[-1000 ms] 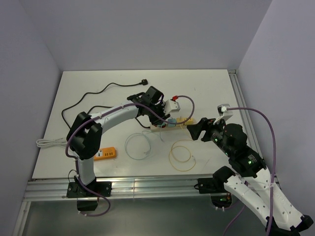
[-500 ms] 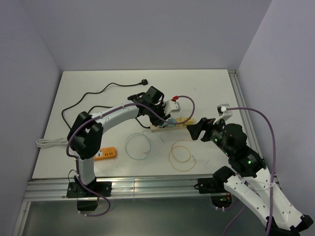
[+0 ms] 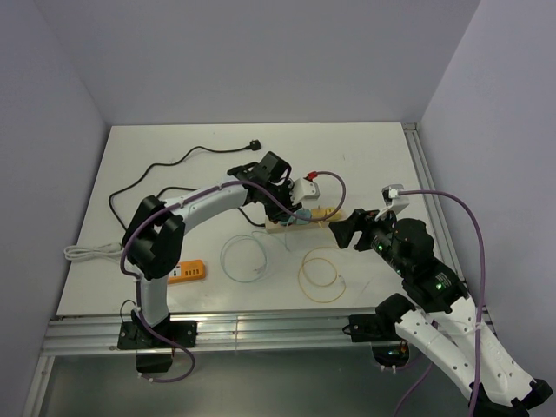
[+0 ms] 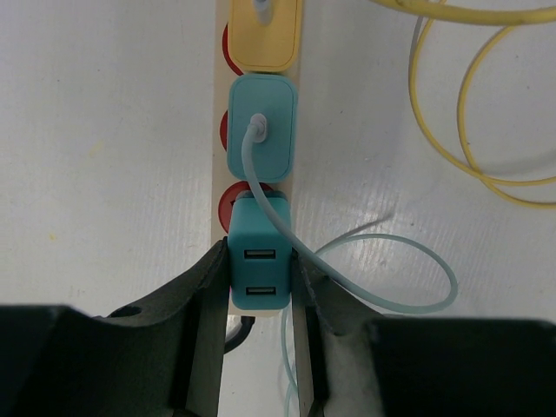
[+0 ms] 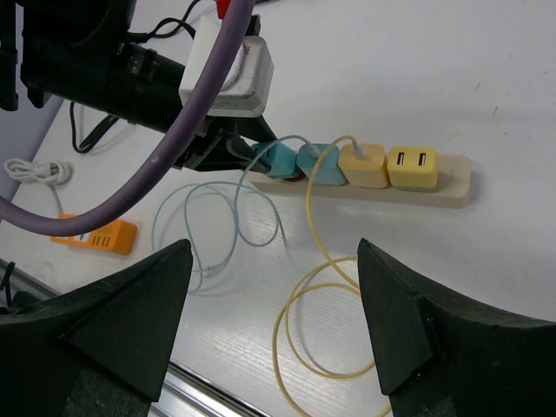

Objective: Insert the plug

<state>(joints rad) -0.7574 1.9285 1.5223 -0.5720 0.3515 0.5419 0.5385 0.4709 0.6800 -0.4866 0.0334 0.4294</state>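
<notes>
A beige power strip (image 4: pixel 222 104) lies on the white table; it also shows in the top view (image 3: pixel 276 228) and the right wrist view (image 5: pixel 452 187). My left gripper (image 4: pixel 261 291) is shut on a teal two-port USB charger (image 4: pixel 260 261), which sits over the red socket at the strip's near end. A second teal charger (image 4: pixel 262 126) with a teal cable and a yellow charger (image 4: pixel 265 30) are plugged in beyond it. My right gripper (image 5: pixel 274 252) is open and empty, hovering off the strip's right end (image 3: pixel 347 230).
A teal cable loop (image 3: pixel 243 258) and a yellow cable loop (image 3: pixel 320 274) lie in front of the strip. An orange device (image 3: pixel 187 272) and a white cable bundle (image 3: pixel 87 252) lie front left. A black cord with plug (image 3: pixel 253 144) lies at the back.
The left wrist has shifted very slightly over the strip. The right arm has not visibly moved.
</notes>
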